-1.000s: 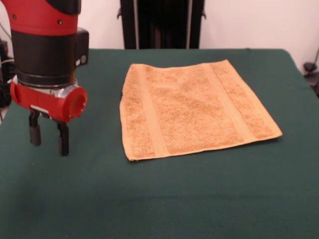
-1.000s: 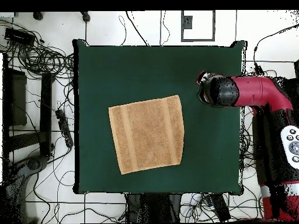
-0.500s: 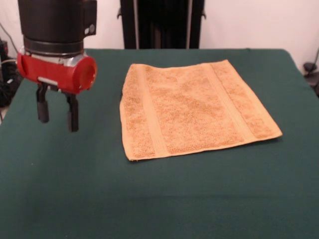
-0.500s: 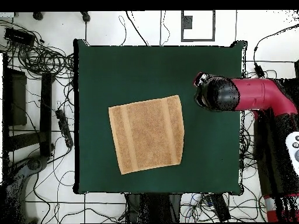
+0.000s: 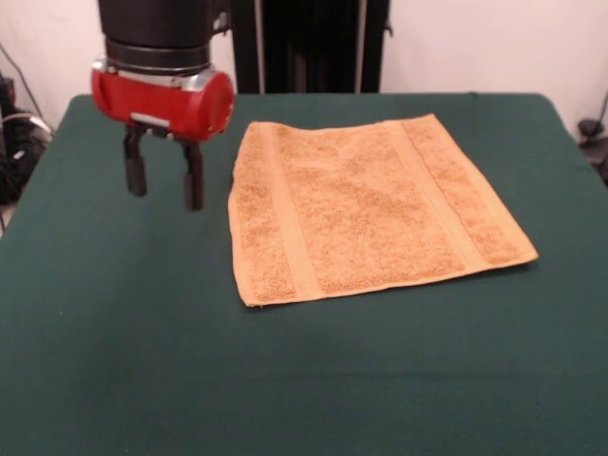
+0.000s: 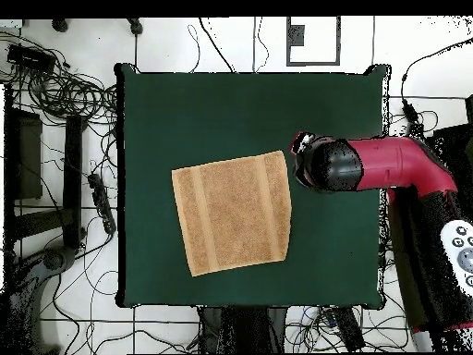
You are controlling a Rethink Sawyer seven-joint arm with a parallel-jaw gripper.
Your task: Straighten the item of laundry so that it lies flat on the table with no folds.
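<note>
Lying flat on the green desk (image 5: 114,380) is the orange washcloth (image 5: 370,209), spread out with no folds that show. Two smooth bands run across it near two edges. It sits around the middle of the desk (image 6: 333,111), as the top view shows the washcloth (image 6: 236,213) too. The pincer (image 5: 163,180) hangs in the air just beside the cloth's edge. Its two black fingers (image 5: 194,185) are apart and hold nothing. From above, the red arm (image 6: 397,166) reaches in from the side.
</note>
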